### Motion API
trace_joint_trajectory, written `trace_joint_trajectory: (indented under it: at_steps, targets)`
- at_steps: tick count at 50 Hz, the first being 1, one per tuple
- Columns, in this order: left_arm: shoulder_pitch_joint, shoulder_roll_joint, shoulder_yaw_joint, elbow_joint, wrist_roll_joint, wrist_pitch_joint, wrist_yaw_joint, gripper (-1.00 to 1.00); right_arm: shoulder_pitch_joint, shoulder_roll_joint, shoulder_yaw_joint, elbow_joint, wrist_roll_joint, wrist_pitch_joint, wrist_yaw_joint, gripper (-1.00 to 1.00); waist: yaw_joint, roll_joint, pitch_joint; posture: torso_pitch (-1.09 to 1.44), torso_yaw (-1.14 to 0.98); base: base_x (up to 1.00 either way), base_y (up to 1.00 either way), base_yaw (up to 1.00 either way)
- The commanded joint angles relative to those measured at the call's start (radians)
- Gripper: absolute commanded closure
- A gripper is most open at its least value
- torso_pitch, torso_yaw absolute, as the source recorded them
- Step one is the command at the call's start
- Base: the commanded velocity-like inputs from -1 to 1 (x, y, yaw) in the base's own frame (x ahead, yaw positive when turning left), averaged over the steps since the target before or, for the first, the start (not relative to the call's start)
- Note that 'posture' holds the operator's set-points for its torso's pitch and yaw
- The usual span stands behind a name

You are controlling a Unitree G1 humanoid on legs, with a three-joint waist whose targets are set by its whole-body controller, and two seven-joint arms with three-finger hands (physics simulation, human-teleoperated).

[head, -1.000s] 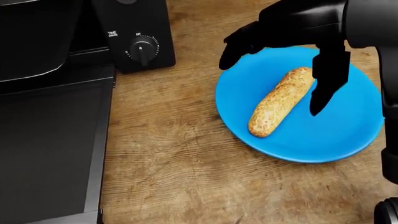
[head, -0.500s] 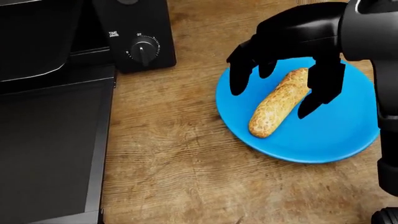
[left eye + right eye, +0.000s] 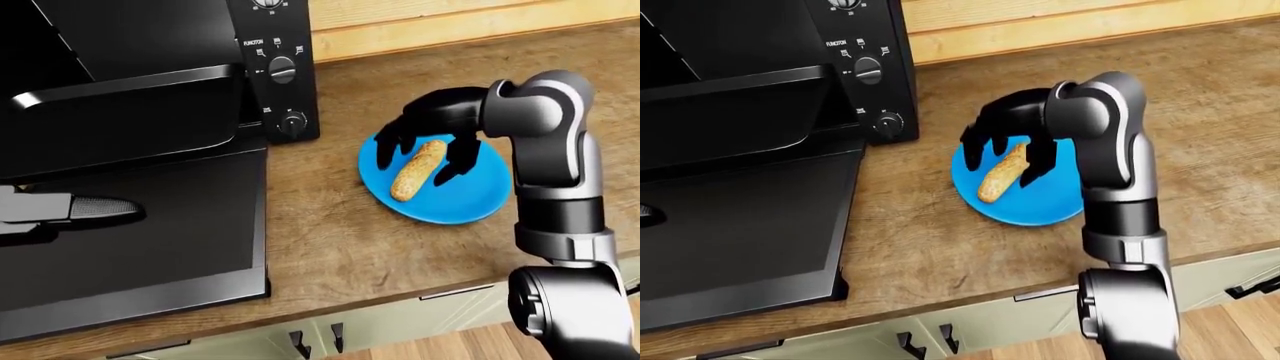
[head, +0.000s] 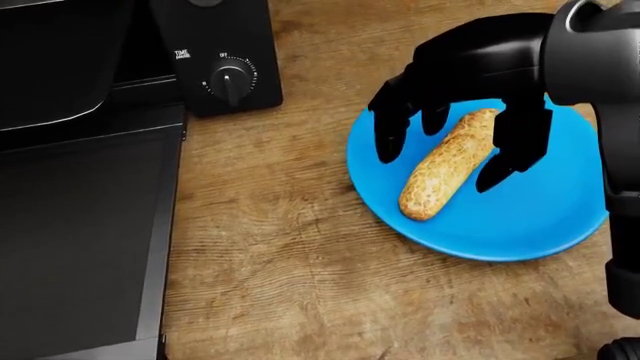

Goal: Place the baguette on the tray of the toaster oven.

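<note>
A golden baguette lies slanted on a blue plate on the wooden counter. My right hand hangs over the baguette's upper end, open, its black fingers standing on both sides of the loaf without closing on it. The black toaster oven fills the left of the views, its door folded down flat. My left hand shows at the left edge of the left-eye view over the open door; its fingers are mostly out of view.
The oven's control panel with knobs stands just left of the plate. A wooden backsplash runs along the top. The counter edge and cabinet fronts lie along the bottom of the eye views.
My right hand has come down and slightly left over the baguette, its fingers now straddling the loaf. The baguette and plate have not moved.
</note>
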Motion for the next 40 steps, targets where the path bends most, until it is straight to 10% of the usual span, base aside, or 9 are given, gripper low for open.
trace_joint_trajectory:
  at_steps: [1, 40]
  targets:
    - [-0.011, 0.017, 0.025, 0.007, 0.016, -0.020, 0.008, -1.00, -0.029, -0.009, -0.017, -0.030, 0.008, -0.001, -0.016, -0.09, 0.000, 0.001, -0.023, 0.00, 0.00, 0.00, 0.00, 0.00]
    - [0.019, 0.039, 0.094, 0.015, -0.015, -0.018, -0.002, -1.00, 0.008, 0.014, -0.013, -0.059, 0.014, -0.008, -0.043, 0.11, -0.001, -0.001, -0.024, 0.00, 0.00, 0.00, 0.00, 0.00]
